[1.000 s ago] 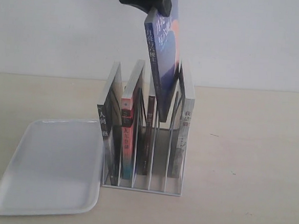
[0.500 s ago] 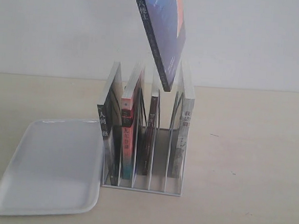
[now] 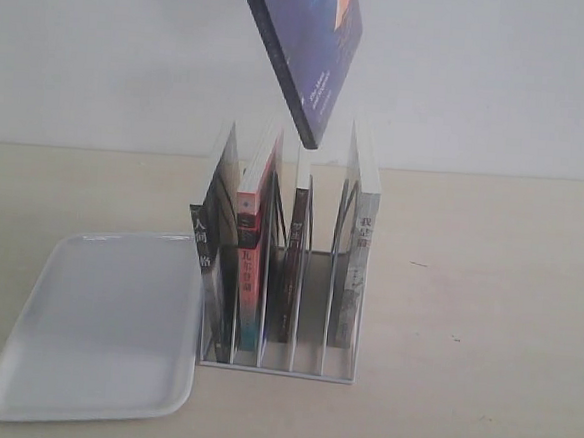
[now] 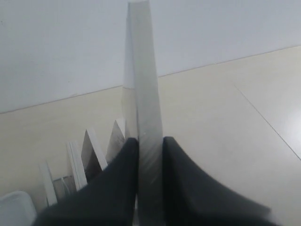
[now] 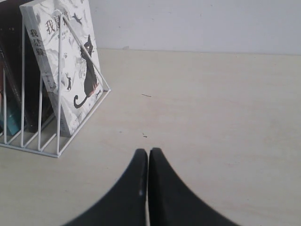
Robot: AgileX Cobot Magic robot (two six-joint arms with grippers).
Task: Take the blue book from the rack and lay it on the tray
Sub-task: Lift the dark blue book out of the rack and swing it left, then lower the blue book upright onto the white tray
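while my left gripper (image 4: pixel 150 141) clamps the thin blue book (image 3: pixel 308 60), tilted in air above the white wire rack (image 3: pixel 280 369), my right gripper (image 5: pixel 148 153) sits closed and empty; the smooth white tray (image 3: pixel 78 412) lies beside it.

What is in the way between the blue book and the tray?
Maybe. The blue book hangs tilted over the rack, its low corner about level with the tops of the standing books. Two of them stand toward the tray, which is bare.
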